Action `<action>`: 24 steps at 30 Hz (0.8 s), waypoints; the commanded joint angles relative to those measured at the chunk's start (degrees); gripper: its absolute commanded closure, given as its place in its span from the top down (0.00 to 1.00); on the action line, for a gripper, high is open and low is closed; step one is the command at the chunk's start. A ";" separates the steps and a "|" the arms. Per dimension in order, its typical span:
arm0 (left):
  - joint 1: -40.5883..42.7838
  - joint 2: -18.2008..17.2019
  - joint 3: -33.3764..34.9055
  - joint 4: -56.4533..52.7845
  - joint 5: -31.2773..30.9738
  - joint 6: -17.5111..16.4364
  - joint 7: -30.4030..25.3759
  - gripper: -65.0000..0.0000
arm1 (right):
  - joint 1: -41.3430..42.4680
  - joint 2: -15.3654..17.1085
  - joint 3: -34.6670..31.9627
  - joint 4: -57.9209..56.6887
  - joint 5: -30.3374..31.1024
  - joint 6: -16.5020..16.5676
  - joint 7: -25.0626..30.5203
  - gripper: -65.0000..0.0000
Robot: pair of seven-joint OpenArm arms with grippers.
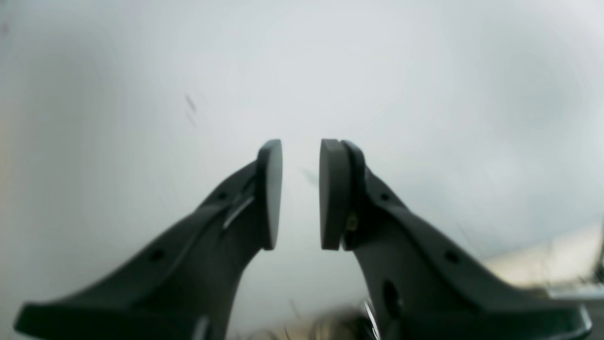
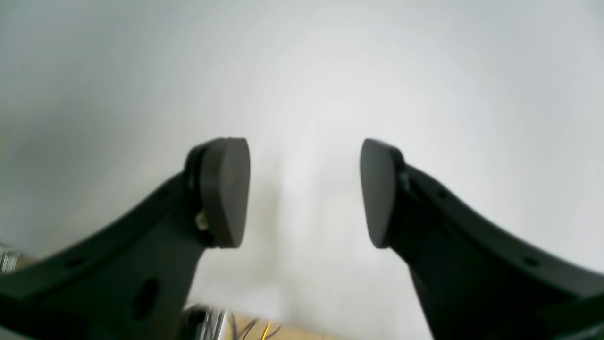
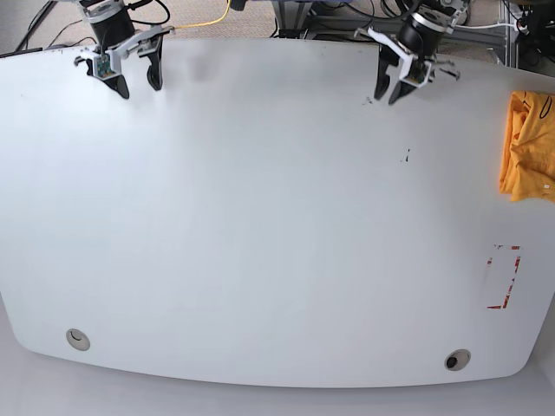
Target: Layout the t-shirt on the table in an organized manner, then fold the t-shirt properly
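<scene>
The orange-yellow t-shirt (image 3: 527, 146) lies bunched at the table's right edge in the base view, with a black line print and a small white tag showing. The white table (image 3: 260, 217) fills the view. My left gripper (image 3: 388, 94) (image 1: 300, 193) hovers over bare table at the back right, left of the shirt and apart from it, open by a narrow gap and empty. My right gripper (image 3: 139, 85) (image 2: 304, 191) is at the back left, wide open and empty. The shirt is not in either wrist view.
A red tape outline (image 3: 505, 277) lies near the front right edge. Two round grey grommets (image 3: 78, 338) (image 3: 456, 359) sit near the front edge. Small dark scuffs (image 3: 406, 157) mark the table. Cables and metal framing stand behind the back edge.
</scene>
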 commanded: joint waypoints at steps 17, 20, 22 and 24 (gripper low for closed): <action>28.47 -3.05 -0.21 -4.56 -0.83 0.51 -1.79 0.19 | -28.62 0.43 -2.04 -1.48 11.04 0.42 1.89 0.55; 25.48 -4.11 -0.04 -12.74 -0.83 0.51 -1.79 0.19 | -26.86 1.22 -4.50 -8.34 10.86 0.42 1.89 0.55; 21.35 -4.46 -0.13 -17.66 -0.74 0.51 -1.79 0.19 | -25.10 2.19 -6.09 -12.91 10.69 0.42 1.89 0.55; 17.04 -4.46 -0.39 -23.73 -0.65 0.51 -1.79 0.19 | -22.55 3.16 -8.28 -17.83 9.63 0.42 2.07 0.55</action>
